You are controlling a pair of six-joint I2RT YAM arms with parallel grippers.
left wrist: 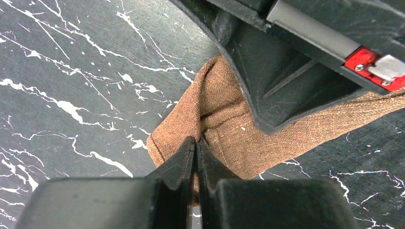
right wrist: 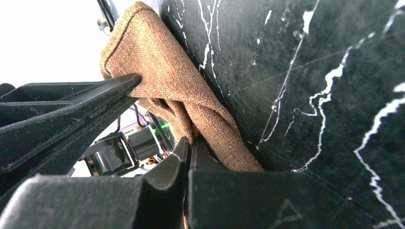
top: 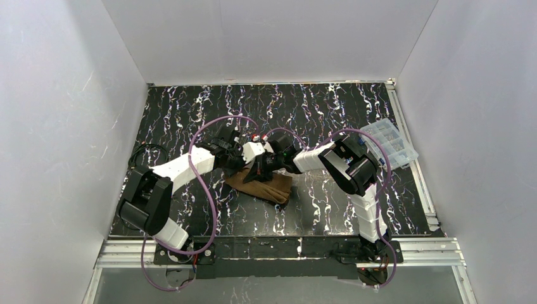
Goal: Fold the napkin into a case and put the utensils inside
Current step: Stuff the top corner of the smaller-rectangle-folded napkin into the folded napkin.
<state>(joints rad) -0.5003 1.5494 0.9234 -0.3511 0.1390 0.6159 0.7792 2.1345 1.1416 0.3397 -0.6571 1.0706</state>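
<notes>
The brown napkin [top: 271, 189] lies mid-table, folded over into a thick, layered, narrow case shape. Both arms meet over its far end. My left gripper [left wrist: 196, 141] is shut, with a fold of the cloth [left wrist: 224, 129] pinched between its tips. My right gripper [right wrist: 190, 144] is also shut, clamping a raised, twisted fold of the napkin [right wrist: 162, 71] that is lifted off the table. In the top view the left gripper [top: 251, 168] and right gripper [top: 265, 170] sit almost touching. The utensils are out of view.
A clear plastic compartment box [top: 388, 143] stands at the right edge of the black marbled table [top: 190, 107]. White walls close in three sides. Purple cables [top: 209, 190] loop over both arms. The right gripper's body [left wrist: 296, 52] hangs close above the left fingers.
</notes>
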